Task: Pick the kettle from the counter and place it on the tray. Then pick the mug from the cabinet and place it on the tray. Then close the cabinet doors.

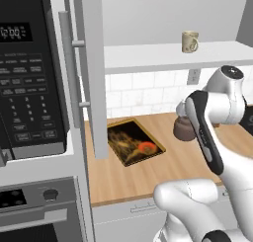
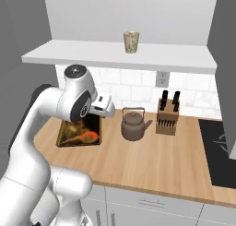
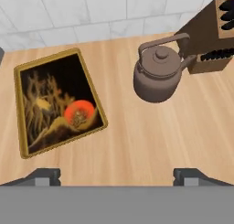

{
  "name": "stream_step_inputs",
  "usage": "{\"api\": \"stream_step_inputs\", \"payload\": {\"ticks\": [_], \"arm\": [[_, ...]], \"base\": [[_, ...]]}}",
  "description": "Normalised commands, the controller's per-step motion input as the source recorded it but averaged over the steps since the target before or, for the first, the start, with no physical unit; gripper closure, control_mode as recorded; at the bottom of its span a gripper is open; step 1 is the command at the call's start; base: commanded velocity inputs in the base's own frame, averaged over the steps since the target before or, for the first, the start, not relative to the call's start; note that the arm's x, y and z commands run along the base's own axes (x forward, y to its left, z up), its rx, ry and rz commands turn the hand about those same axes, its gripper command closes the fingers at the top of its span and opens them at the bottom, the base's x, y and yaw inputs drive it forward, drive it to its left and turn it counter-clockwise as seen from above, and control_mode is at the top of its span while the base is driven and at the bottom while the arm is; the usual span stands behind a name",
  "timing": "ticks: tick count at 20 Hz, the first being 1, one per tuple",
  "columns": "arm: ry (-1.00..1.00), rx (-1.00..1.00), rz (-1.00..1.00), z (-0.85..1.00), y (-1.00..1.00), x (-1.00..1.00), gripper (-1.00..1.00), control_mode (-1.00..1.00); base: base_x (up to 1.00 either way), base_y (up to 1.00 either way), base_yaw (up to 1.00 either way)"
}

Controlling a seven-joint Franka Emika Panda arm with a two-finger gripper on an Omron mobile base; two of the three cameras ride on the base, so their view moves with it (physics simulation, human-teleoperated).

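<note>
1. We are on the first step: the kettle (image 3: 157,77) stands on the counter (image 3: 137,141), not yet lifted, and the tray (image 3: 57,102) carries nothing.
2. Our gripper (image 3: 116,175) hangs above the counter with its fingers set wide apart and nothing between them; in the hand view the two fingertips (image 3: 43,175) rise at the bottom edge, well short of the kettle.
3. In the hand view the kettle sits at about one o'clock from the gripper, the tray at about ten o'clock. The two are near each other but apart, with bare wood between them.
4. Just beside the kettle, at its two o'clock in the hand view, stands a wooden knife block (image 3: 208,35); the spout points toward it and seems close to touching, though we cannot tell whether it does.
5. The kettle's thin arched handle (image 3: 160,40) stands upright over the lid knob, which we judge the likeliest place to grip.
6. The next move, as we read it, calls for shifting the open gripper over the kettle, lining the fingers across the handle, coming down and closing, while keeping off the knife block.
7. The mug (image 2: 131,41) waits upright on the shelf of the cabinet (image 2: 120,56), and the cabinet doors (image 1: 94,73) stand open, so both later steps remain undone.
</note>
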Motion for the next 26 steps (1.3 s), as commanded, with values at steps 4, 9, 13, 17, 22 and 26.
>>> {"api": "stream_step_inputs", "payload": {"ticks": [4,9,13,17,22,26], "arm": [[-0.03,0.07,-0.23,-0.24,-0.23,0.12,-1.00,-1.00],[-0.02,0.10,-0.18,-0.14,-0.06,0.42,-1.00,-1.00],[0.00,0.12,-0.14,-0.11,-0.09,0.61,-1.00,-1.00],[-0.03,0.13,-0.12,-0.11,-0.05,0.63,-1.00,-1.00],[-0.01,0.02,-0.10,-0.12,-0.14,0.56,-1.00,-1.00],[0.00,0.00,-0.10,-0.09,-0.26,0.53,-1.00,-1.00]], "base": [[0.00,0.00,0.00],[0.00,0.00,0.00],[0.00,0.00,0.00],[0.00,0.00,0.00],[0.00,0.00,0.00],[0.00,0.00,0.00]]}}
